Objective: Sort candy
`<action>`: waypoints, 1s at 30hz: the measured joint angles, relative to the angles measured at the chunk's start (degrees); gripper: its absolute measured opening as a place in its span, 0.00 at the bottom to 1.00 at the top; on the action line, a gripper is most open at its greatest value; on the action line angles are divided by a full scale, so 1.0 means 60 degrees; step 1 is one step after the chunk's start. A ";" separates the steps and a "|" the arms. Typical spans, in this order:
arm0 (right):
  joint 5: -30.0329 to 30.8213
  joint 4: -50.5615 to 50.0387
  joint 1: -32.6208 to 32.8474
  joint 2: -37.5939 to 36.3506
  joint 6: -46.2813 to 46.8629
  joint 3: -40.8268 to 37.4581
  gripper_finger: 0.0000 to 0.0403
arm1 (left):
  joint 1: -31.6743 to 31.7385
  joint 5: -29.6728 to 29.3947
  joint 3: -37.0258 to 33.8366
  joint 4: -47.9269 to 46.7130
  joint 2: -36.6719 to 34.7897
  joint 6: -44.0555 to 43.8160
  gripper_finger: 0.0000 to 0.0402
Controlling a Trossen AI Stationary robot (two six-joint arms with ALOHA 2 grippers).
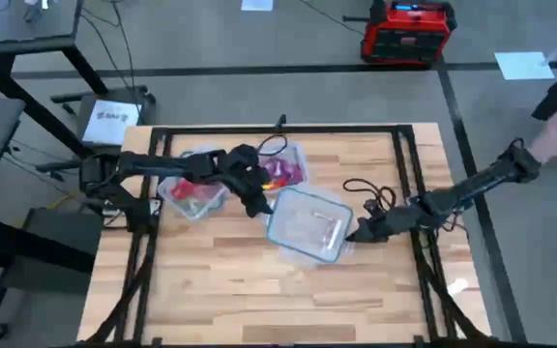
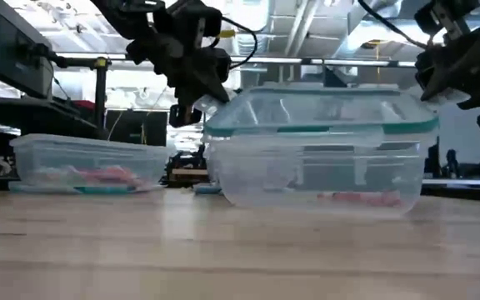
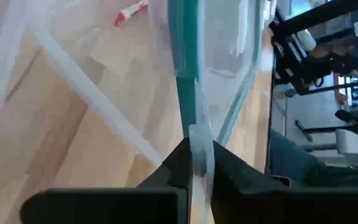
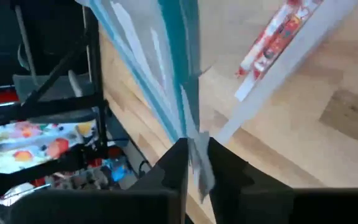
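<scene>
- At the middle of the wooden table [image 1: 220, 290], a clear rectangular tub [image 1: 307, 224] with a bluish-green rim is sitting skewed, with both arms reaching in to it from opposite sides.
- The left gripper [image 1: 256, 205] is closing on the tub's rim at its left corner; in the left wrist view the dark fingers [image 3: 173, 171] are pinching the thin rim between them with almost no gap.
- The right gripper [image 1: 356, 232] is gripping the opposite edge of the same tub; the right wrist view is showing its fingers [image 4: 169, 168] pressed nearly together on the rim.
- Some candy [image 4: 272, 38] in red and white wrappers is lying on the floor of this held tub, seen low through the wall in the low view [image 2: 358, 198].
- More candy [image 1: 283, 172], red and pink, is lying in a second tub [image 1: 288, 155] just behind the left gripper.
- A third tub [image 1: 193, 193], lower and flatter, is sitting to the left, holding further red pieces [image 2: 98, 176].
- A black cable [image 1: 370, 193] is lying on the table near the right arm.
</scene>
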 joint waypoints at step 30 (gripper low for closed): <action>0.3245 -0.3522 -0.0154 -0.1380 -0.7131 0.3727 0.28 | 0.0124 -0.0455 -0.0018 0.0673 -0.0004 -0.0490 0.03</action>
